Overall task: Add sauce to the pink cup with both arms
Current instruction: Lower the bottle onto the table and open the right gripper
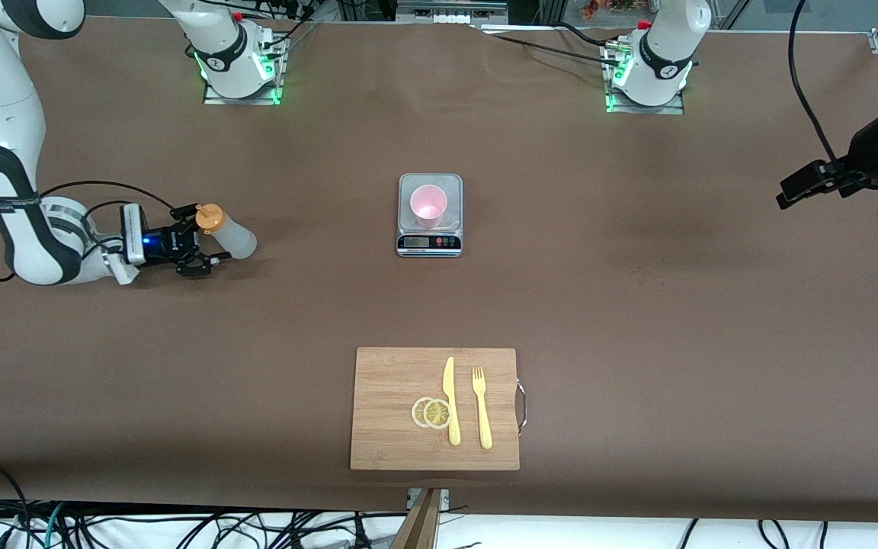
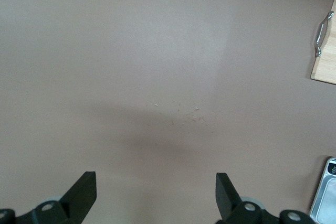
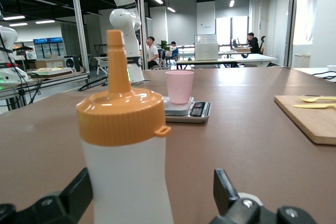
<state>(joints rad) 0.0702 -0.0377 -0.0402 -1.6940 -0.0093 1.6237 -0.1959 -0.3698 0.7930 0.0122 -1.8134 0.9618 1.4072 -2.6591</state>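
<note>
The sauce bottle (image 1: 232,236), whitish with an orange nozzle cap, stands upright on the table toward the right arm's end. My right gripper (image 1: 209,235) is open around it at table height, the fingers on either side and apart from it. In the right wrist view the sauce bottle (image 3: 126,166) fills the space between the fingers, closer to one finger (image 3: 79,195). The pink cup (image 1: 428,204) stands on the steel scale (image 1: 429,242) at the table's middle; the pink cup also shows in the right wrist view (image 3: 179,86). My left gripper (image 1: 793,192) waits open and empty, high over the left arm's end of the table.
A wooden cutting board (image 1: 389,435) lies nearer the front camera than the scale, with a yellow knife (image 1: 450,400), a yellow fork (image 1: 482,408) and lemon slices (image 1: 431,412) on it. The left wrist view shows bare table, the board's handle (image 2: 323,34) and a corner of the scale (image 2: 326,198).
</note>
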